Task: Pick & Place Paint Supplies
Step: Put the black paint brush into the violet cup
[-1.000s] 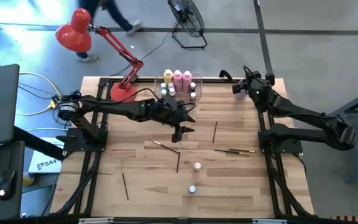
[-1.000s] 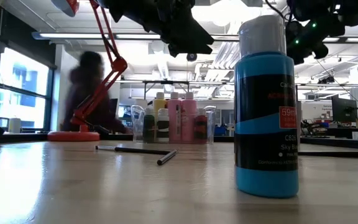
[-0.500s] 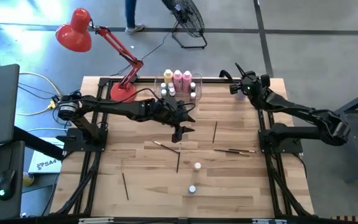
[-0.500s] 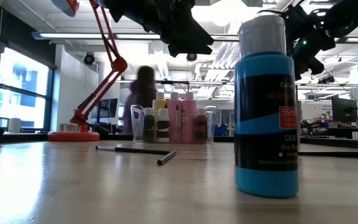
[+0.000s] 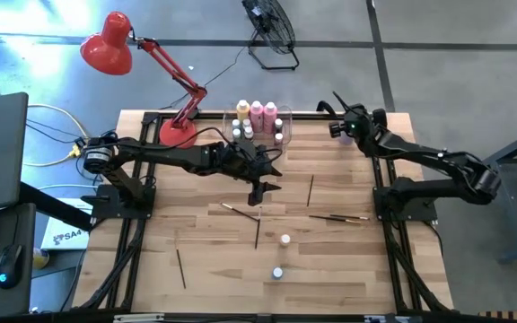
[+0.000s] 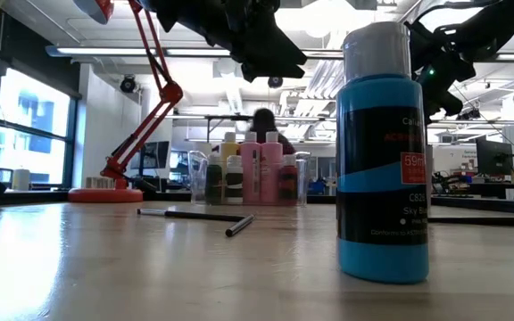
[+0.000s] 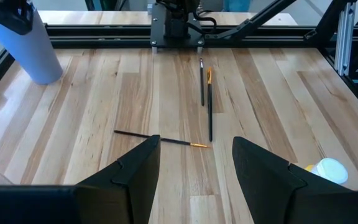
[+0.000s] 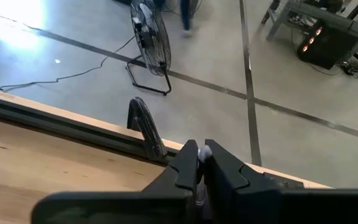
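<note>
My left gripper (image 5: 260,190) hangs open and empty above the middle of the table; its fingers also frame the left wrist view (image 7: 194,168). My right gripper (image 5: 335,128) is at the table's far right, shut on the lilac cup (image 7: 27,46). Pink and yellow bottles stand in the clear bin (image 5: 258,121) at the far centre. Two tiny white-capped bottles (image 5: 284,240) (image 5: 277,272) stand near the front; the blue one (image 6: 382,152) fills the low view. Several paintbrushes (image 5: 239,212) (image 5: 337,216) (image 5: 180,267) lie flat on the wood. My right gripper pinches a thin lilac edge (image 8: 199,163) between its two fingers. In the left wrist view it sits at the cup's top rim (image 7: 2,23), coming from above. The cup leans slightly; whether its bottom rests on the table I cannot tell.
A red desk lamp (image 5: 176,130) stands at the far left of the table. A yellow white-capped bottle (image 7: 328,169) shows beside my left gripper. A person shows far off behind the bin (image 6: 261,120). Bare wood lies at the front left (image 5: 214,269).
My right gripper has gone a little toward the table's left edge along the far side, still shut. A person in the room behind has walked across.
</note>
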`<state>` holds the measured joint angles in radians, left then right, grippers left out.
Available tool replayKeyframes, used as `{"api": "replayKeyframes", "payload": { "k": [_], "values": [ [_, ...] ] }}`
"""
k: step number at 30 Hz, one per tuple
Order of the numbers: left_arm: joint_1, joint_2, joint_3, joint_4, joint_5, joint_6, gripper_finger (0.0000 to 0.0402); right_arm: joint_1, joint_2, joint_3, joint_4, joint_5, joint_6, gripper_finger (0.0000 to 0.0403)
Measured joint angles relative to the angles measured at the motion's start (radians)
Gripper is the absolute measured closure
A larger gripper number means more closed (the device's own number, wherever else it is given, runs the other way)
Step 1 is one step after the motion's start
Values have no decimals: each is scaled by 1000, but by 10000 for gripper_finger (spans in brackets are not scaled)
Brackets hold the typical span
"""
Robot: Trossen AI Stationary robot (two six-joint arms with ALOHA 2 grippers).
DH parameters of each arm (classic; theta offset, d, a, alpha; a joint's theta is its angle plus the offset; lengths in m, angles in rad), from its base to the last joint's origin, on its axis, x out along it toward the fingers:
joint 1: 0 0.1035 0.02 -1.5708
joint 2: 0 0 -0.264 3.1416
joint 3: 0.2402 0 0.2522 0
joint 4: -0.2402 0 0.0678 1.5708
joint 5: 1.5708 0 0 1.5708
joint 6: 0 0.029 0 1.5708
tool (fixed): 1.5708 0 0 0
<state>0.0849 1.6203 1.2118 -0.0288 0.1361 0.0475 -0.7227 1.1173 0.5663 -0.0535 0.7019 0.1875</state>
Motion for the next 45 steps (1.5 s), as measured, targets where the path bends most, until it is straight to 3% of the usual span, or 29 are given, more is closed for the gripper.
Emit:
{"api": "replayKeyframes", "payload": {
  "k": [5,16,29,32,39,45],
  "values": [
    [0,0,0,0,0,0,204,0,0,0,4,31,-18,358],
    [0,0,0,2,3,16,204,22,-27,0,5,27,-73,242],
    [0,-56,1,-41,-162,80,204,213,-302,0,-4,10,-108,254],
    [0,-80,0,-94,-195,80,204,277,-359,0,-2,-78,-105,261],
    [0,-122,3,-162,-253,99,211,414,-424,0,0,-400,-105,282],
    [0,-183,-24,-229,-260,102,287,513,-425,0,-3,-601,-108,309]
  ]
}}
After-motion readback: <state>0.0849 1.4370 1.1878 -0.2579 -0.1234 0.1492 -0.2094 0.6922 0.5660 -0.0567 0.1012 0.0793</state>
